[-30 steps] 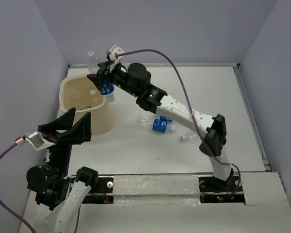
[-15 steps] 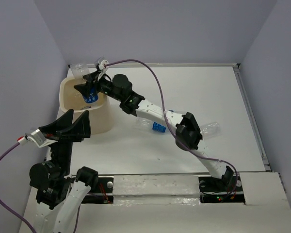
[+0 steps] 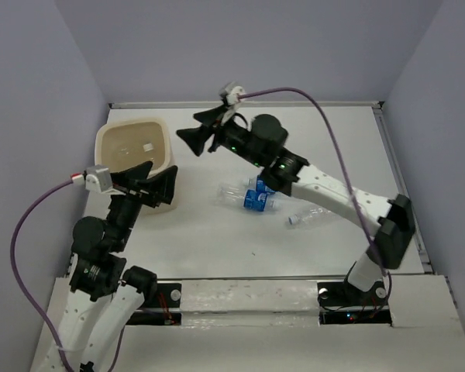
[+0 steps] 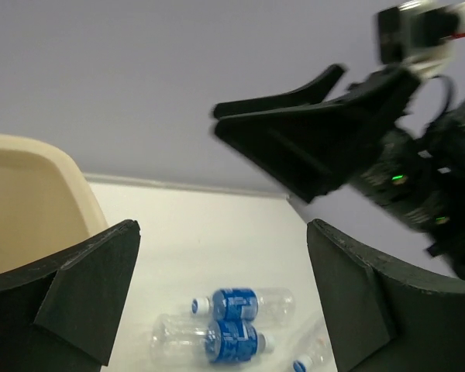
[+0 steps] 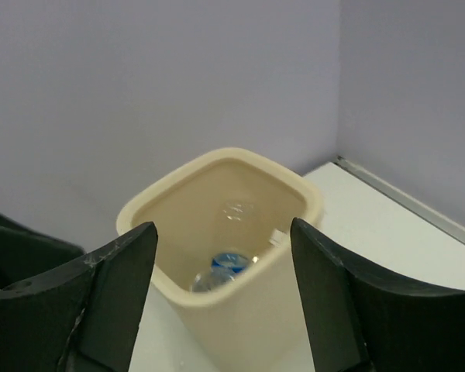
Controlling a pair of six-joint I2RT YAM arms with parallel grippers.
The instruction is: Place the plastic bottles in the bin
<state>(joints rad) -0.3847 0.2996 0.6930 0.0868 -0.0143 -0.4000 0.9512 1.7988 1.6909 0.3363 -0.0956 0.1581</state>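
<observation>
The cream-beige bin [image 3: 165, 144] stands at the far left of the table. In the right wrist view the bin [image 5: 240, 310] holds a blue-labelled plastic bottle [image 5: 226, 267] and another clear one. My right gripper [image 3: 198, 129] is open and empty, in the air just right of the bin; its jaws [image 5: 221, 232] frame the bin. Two blue-labelled bottles [image 3: 252, 196] and an unlabelled one [image 3: 313, 217] lie on the table centre. My left gripper [image 3: 152, 180] is open and empty by the bin's near right corner, facing the labelled bottles [image 4: 245, 304] [image 4: 209, 342].
The table is enclosed by lilac walls on the left, back and right. A raised metal rail [image 3: 403, 186] runs along the right edge. The right arm [image 3: 325, 194] spans above the lying bottles. Purple cables trail from both wrists.
My right gripper has let the blue-labelled bottle drop into the bin, opened, and drawn back to the right. My left arm has swung forward and right toward the bin's near corner.
</observation>
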